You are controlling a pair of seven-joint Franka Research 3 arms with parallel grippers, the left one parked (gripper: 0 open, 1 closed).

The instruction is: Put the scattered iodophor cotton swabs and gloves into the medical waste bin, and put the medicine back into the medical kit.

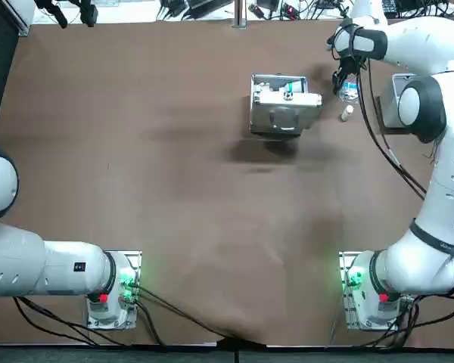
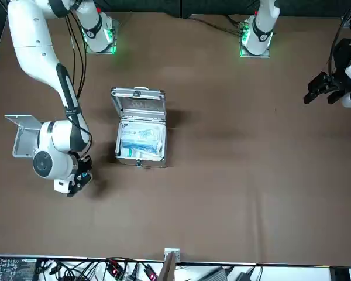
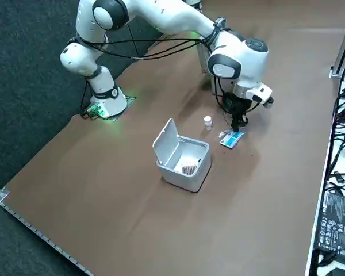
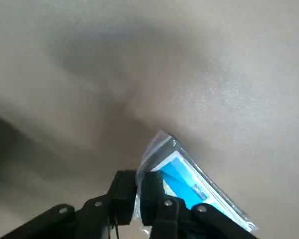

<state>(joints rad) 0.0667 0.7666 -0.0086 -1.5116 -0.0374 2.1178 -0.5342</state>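
From overhead, the right claw [image 1: 346, 79] is reaching down at the table's [image 1: 174, 189] far right, over a blue packet [image 1: 350, 91]. A small bottle [image 1: 348, 113] is sitting just beside it and the open kit [image 1: 284, 102] is standing near. From the front, the claw [image 2: 76, 182] is hanging beside the bin [image 2: 22, 137]. From the side, the claw [image 3: 238, 123] is touching the packet [image 3: 233, 139], near the open bin [image 3: 184, 158]. At the wrist, the claw [image 4: 138, 180] is clenching the packet's [image 4: 189, 181] edge.
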